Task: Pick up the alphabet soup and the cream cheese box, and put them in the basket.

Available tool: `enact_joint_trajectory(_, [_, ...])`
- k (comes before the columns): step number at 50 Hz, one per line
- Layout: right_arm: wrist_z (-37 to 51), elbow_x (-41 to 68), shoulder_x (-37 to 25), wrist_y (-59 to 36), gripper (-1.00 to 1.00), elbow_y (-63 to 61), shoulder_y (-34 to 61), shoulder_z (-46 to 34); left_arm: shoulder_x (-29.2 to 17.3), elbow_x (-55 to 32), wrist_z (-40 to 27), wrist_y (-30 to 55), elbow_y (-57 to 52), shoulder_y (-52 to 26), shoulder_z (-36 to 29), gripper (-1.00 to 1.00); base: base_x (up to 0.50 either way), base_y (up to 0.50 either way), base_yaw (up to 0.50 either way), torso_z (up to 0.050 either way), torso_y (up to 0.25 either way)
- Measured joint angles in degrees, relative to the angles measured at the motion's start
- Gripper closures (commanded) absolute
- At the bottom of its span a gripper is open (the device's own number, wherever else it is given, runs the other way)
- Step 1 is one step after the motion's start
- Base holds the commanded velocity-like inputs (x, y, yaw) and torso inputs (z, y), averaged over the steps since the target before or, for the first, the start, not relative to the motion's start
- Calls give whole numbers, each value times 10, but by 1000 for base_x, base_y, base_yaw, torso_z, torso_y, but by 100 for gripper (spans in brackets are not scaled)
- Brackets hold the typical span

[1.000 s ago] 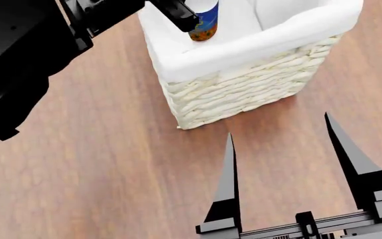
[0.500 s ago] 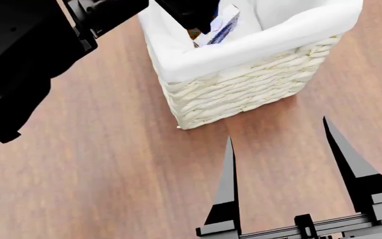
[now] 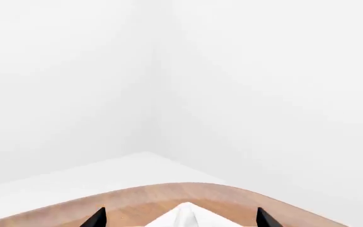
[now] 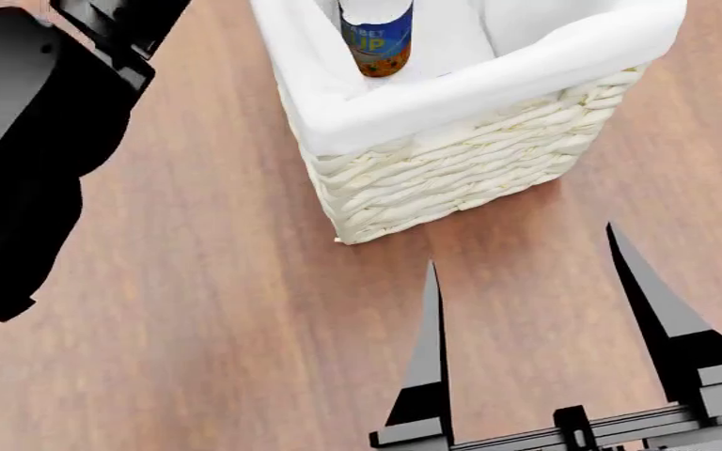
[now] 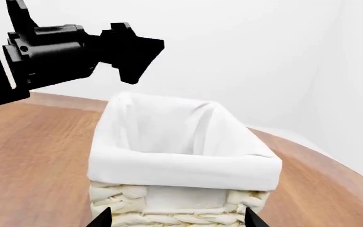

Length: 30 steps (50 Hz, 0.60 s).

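The head view looks steeply down, close above the basket (image 4: pixel 462 178). The right wrist view faces its end wall level, sharing it. The left wrist view faces blank walls.

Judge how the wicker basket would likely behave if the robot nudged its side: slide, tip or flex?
The basket sits flat on the smooth wooden table, so it would probably slide rather than tip. Its woven wall looks fairly stiff, though the cloth liner folded over the rim would likely give. With only a soup can visible inside, it is probably light.
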<state>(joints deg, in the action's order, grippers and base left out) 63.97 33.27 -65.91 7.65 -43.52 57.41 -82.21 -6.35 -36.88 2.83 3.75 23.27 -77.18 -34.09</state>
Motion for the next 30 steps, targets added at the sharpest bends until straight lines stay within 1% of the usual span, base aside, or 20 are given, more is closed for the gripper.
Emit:
enact_joint_trajectory(6, [-2, -2, 6, 3, -100, 5, -3, -1, -27, 36, -91, -34, -109, 72, 4, -100, 0, 0, 0, 0, 0])
enact_joint_trajectory(15, [-5, 2, 16, 3, -100, 9, -2, 2, -59, 86, -186, -66, -240, 175, -6, -100, 0, 0, 0, 0, 0])
enact_joint_trajectory(23, [-10, 7, 27, 6, -100, 16, -1, 5, -93, 133, -250, -88, -347, 270, -20, -100, 0, 0, 0, 0, 0])
enact_joint_trajectory(30, [-14, 5, 36, 16, -100, 28, -7, 5, -125, 174, -290, -113, -424, 357, -34, -100, 0, 0, 0, 0, 0])
